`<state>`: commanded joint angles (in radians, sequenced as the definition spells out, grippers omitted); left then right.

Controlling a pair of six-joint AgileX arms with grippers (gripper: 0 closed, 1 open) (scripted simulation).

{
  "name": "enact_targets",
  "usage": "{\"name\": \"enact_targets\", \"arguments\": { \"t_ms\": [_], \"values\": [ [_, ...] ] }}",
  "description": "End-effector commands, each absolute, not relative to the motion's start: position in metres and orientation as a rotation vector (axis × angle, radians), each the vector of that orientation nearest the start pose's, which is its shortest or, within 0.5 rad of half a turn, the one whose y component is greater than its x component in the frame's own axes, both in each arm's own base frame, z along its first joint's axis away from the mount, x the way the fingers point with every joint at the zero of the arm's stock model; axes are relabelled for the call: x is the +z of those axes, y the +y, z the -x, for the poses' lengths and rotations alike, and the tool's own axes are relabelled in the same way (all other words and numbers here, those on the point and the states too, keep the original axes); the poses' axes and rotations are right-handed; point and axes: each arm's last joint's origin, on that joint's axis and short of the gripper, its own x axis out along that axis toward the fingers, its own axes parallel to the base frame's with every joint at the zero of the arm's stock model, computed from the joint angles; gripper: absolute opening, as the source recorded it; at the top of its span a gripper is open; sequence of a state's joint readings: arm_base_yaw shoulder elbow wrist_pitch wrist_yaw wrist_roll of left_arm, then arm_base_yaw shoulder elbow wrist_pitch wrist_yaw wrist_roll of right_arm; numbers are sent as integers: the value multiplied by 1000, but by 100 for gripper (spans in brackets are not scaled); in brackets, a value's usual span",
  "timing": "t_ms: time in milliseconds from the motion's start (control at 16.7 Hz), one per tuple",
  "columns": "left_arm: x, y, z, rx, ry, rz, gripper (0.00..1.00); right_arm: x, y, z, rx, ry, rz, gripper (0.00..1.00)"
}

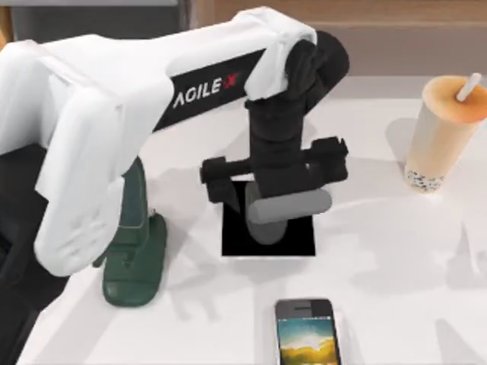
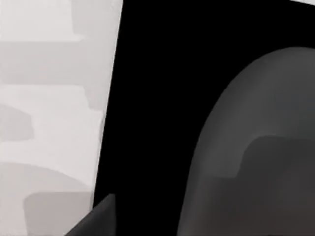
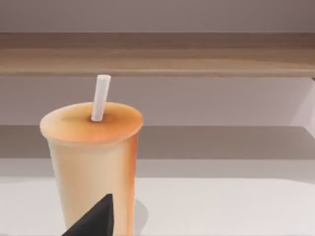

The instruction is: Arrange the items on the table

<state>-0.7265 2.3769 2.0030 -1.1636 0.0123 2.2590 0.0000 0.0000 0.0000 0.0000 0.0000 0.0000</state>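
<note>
mouse: dark grey, rounded | lies on black mat

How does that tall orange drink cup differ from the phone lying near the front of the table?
The tall orange-beige drink cup with a white straw stands upright; the silver-rimmed smartphone with a colourful screen lies flat, screen up. The cup is round and tapering, the smartphone thin and rectangular. The cup sits at the table's far right; the smartphone sits at the near edge, partly cut off by the top view's frame. Both rest on the plain white table, touched by neither gripper.
</note>
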Motion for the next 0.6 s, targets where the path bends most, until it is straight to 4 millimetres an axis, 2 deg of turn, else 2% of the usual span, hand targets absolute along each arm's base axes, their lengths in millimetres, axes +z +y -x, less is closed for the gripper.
{"name": "enact_targets", "arguments": {
  "t_ms": [300,480,600],
  "values": [
    [163,-319,-332,2437,-599,2497,100,160,-1,-106,0,0,0,100],
    [168,-327,-314,2519,-1003,2570,100,160,-1,-106,0,0,0,100],
    [171,-331,-301,2553,-1333,2591,100,160,-1,-106,0,0,0,100]
  ]
}}
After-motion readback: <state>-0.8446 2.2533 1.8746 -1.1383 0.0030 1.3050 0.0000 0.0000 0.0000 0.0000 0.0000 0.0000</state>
